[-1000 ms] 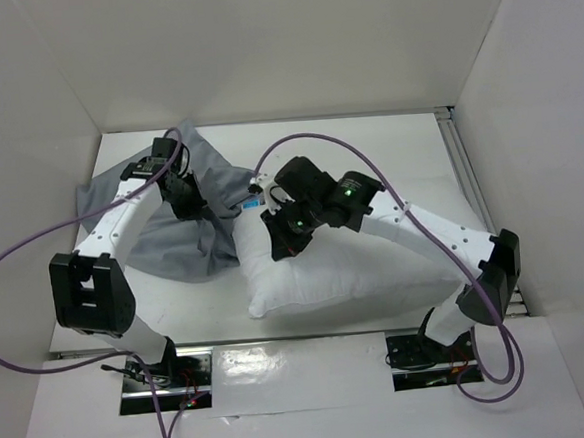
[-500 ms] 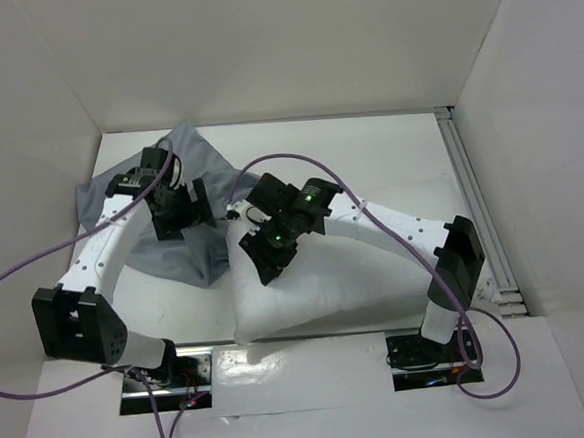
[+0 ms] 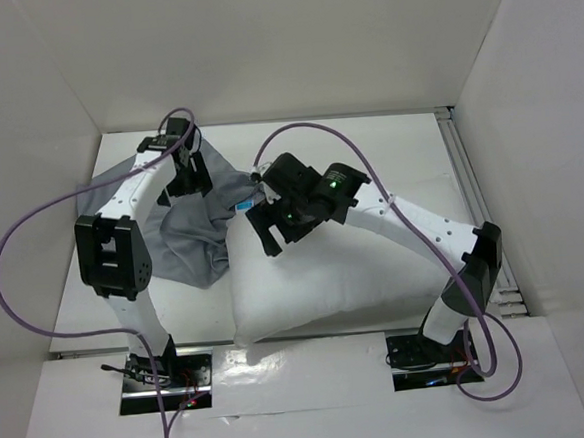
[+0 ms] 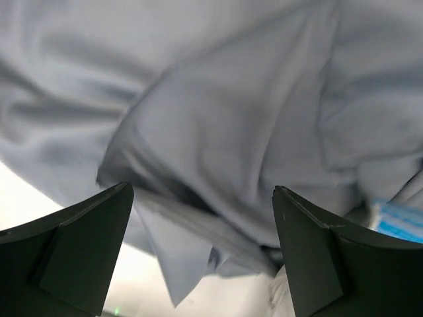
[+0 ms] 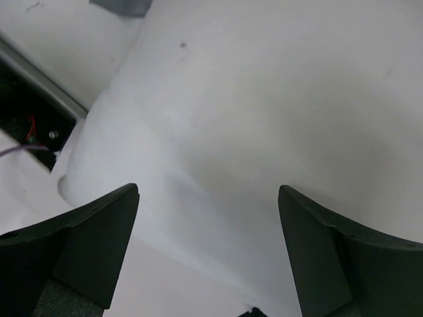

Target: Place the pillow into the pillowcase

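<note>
Insertion outstanding: pillow (image 3: 346,280) lies on the surface (image 3: 388,152), essentially outside the crumpled pillowcase (image 3: 189,246) touching its far-left corner; left fingers (image 4: 66,251) and right fingers (image 5: 73,244) stand apart, holding nothing.

Both jaws sprang apart within a second: the left gripper (image 4: 201,190), earlier shut at the pillowcase (image 3: 189,248), has swung to its far edge; the right gripper (image 5: 208,190) now gapes above the pillow (image 3: 327,287) (which slid nearer the bases).
</note>
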Motion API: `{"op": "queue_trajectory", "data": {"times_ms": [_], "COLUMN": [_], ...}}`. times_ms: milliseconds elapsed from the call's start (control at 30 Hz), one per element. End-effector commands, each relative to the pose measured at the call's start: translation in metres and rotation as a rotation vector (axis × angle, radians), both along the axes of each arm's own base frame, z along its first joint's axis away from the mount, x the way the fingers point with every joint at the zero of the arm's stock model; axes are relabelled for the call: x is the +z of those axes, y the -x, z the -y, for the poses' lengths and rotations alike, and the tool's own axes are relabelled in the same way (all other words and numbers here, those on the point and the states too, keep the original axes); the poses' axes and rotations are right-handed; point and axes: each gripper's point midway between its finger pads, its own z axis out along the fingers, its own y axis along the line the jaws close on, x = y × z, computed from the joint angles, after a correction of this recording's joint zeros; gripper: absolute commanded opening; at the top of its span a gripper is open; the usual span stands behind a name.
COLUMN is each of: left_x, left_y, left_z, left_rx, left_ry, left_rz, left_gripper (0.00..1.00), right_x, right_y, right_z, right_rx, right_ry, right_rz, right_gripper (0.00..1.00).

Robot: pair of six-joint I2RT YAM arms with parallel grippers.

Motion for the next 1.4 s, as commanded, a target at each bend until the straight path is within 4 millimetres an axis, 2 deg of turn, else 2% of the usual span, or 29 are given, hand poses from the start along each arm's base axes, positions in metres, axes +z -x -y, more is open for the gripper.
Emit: {"op": "queue_trajectory", "data": {"times_ms": [0, 33, 67, 100, 133, 167, 233, 300, 333, 367, 500, 667, 700, 733, 800, 833, 867, 1000, 1033, 1100, 1233, 1267, 1300, 1333, 1367], "left_x": [0.027, 0.022, 0.019, 0.005, 0.011, 0.009, -0.003, -0.006, -0.019, -0.022, -0.031, -0.040, -0.039, -0.043, -0.041, -0.043, -0.040, -0.030, -0.031, -0.021, -0.004, 0.011, 0.011, 0.016, 0.031], "left_y": [-0.052, -0.060, -0.067, -0.074, -0.089, -0.095, -0.110, -0.120, -0.121, -0.123, -0.129, -0.122, -0.122, -0.117, -0.114, -0.111, -0.109, -0.107, -0.105, -0.106, -0.097, -0.095, -0.088, -0.084, -0.082], "left_z": [-0.006, 0.003, 0.010, 0.010, 0.022, 0.027, 0.041, 0.036, 0.040, 0.039, 0.035, 0.052, 0.055, 0.060, 0.065, 0.067, 0.067, 0.070, 0.068, 0.068, 0.065, 0.065, 0.065, 0.066, 0.066], "left_rx": [-0.022, -0.079, -0.103, -0.115, -0.161, -0.205, -0.279, -0.292, -0.309, -0.322, -0.359, -0.429, -0.437, -0.449, -0.471, -0.475, -0.475, -0.484, -0.478, -0.474, -0.450, -0.444, -0.433, -0.439, -0.437], "left_ry": [-0.023, 0.034, 0.060, 0.075, 0.126, 0.133, 0.186, 0.195, 0.214, 0.207, 0.196, 0.283, 0.299, 0.331, 0.357, 0.369, 0.369, 0.383, 0.374, 0.375, 0.364, 0.365, 0.371, 0.380, 0.380], "left_rz": [0.125, 0.111, 0.108, 0.082, 0.121, 0.128, 0.116, 0.117, 0.093, 0.089, 0.079, 0.055, 0.055, 0.042, 0.042, 0.034, 0.037, 0.049, 0.039, 0.060, 0.075, 0.103, 0.094, 0.099, 0.133], "left_gripper": [1.00, 1.00, 1.00, 1.00, 1.00, 1.00, 1.00, 1.00, 1.00, 1.00, 1.00, 1.00, 0.97, 0.85, 0.67, 0.53, 0.32, 0.00, 0.00, 0.00, 0.00, 0.00, 0.00, 0.00, 0.00], "right_x": [0.017, 0.022, 0.019, 0.016, 0.020, 0.017, 0.015, 0.016, 0.016, 0.016, 0.009, 0.007, 0.004, 0.006, 0.010, 0.005, 0.005, 0.014, 0.014, 0.013, 0.012, 0.006, 0.002, 0.005, -0.004], "right_y": [-0.032, -0.039, -0.039, -0.045, -0.046, -0.047, -0.052, -0.051, -0.051, -0.049, -0.048, -0.052, -0.054, -0.053, -0.055, -0.055, -0.056, -0.057, -0.060, -0.060, -0.042, -0.045, -0.039, -0.034, -0.037], "right_z": [0.015, 0.014, 0.013, 0.012, 0.009, 0.008, 0.007, 0.004, 0.004, 0.002, 0.003, 0.007, 0.007, 0.008, 0.008, 0.009, 0.010, 0.008, 0.010, 0.011, 0.001, 0.002, 0.005, -0.002, -0.003], "right_rx": [-0.166, -0.177, -0.185, -0.194, -0.202, -0.202, -0.222, -0.224, -0.224, -0.215, -0.223, -0.238, -0.243, -0.243, -0.248, -0.248, -0.253, -0.254, -0.263, -0.255, -0.160, -0.174, -0.168, -0.149, -0.165], "right_ry": [0.019, -0.002, 0.003, 0.002, -0.016, -0.009, -0.015, -0.032, -0.032, -0.039, -0.032, -0.014, -0.002, -0.002, -0.007, 0.010, 0.014, -0.002, -0.002, 0.009, 0.024, 0.073, 0.122, 0.136, 0.188], "right_rz": [0.086, 0.100, 0.090, 0.091, 0.097, 0.092, 0.086, 0.078, 0.078, 0.068, 0.056, 0.053, 0.054, 0.055, 0.066, 0.056, 0.062, 0.073, 0.073, 0.072, 0.033, 0.057, 0.055, 0.078, 0.096], "right_gripper": [0.93, 0.93, 0.93, 0.93, 0.93, 0.93, 0.93, 0.93, 0.93, 0.93, 0.94, 0.94, 0.94, 0.94, 0.94, 0.94, 0.94, 0.94, 0.94, 0.94, 1.00, 1.00, 1.00, 1.00, 1.00]}}
